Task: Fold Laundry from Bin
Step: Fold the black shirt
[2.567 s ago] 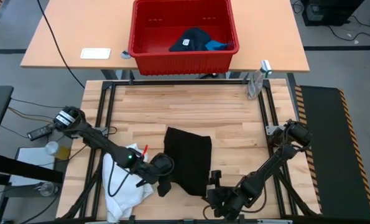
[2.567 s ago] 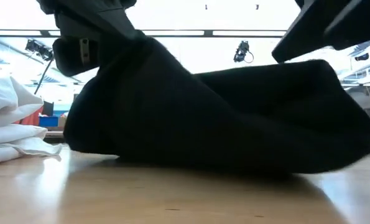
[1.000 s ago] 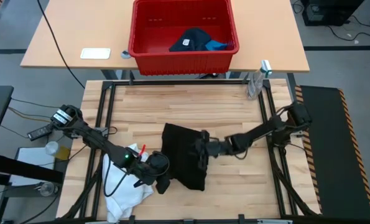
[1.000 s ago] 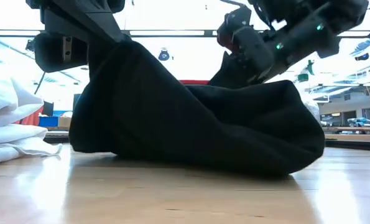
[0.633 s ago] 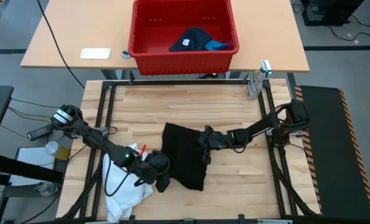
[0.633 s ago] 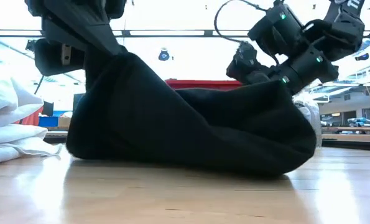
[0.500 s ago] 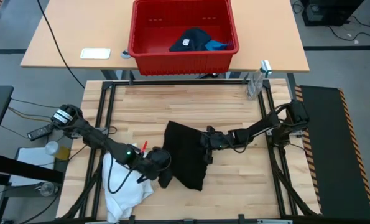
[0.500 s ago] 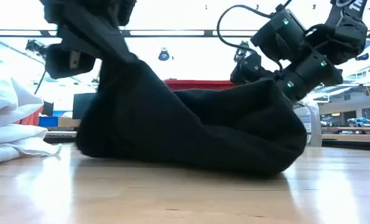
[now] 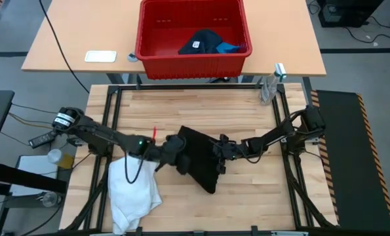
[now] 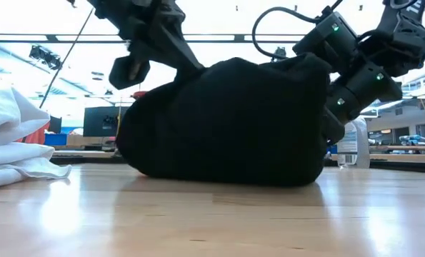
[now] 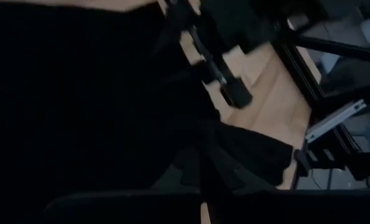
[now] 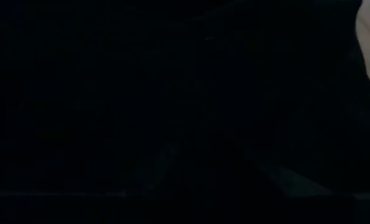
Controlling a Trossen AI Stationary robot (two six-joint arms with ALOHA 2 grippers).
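Observation:
The black garment lies bunched on the wooden table, its underside on the wood. My left gripper is at its left edge, shut on the cloth. My right gripper is down at the garment's right side; dark cloth fills the right wrist view. To the left a white garment lies heaped at the table's near edge. The red bin stands on the far table. In it lie a dark navy garment with a white tag and a small blue one. My left gripper holds the black garment by its left edge, coming in slanting down from the table's left. That edge is lifted off the wood and drawn toward the right, while the rest of the garment stays on the table. The gripper itself hides the pinch.
A spray bottle stands at the table's far right corner. A white card lies on the far table left of the bin. Bare wood stretches between the garments and the table's far edge.
My left gripper has gone toward the table's right and far edges and a little up, carrying the black garment's left edge. The garment has bunched into a narrower, taller heap. My right gripper has come down onto the garment's right side and then kept still.

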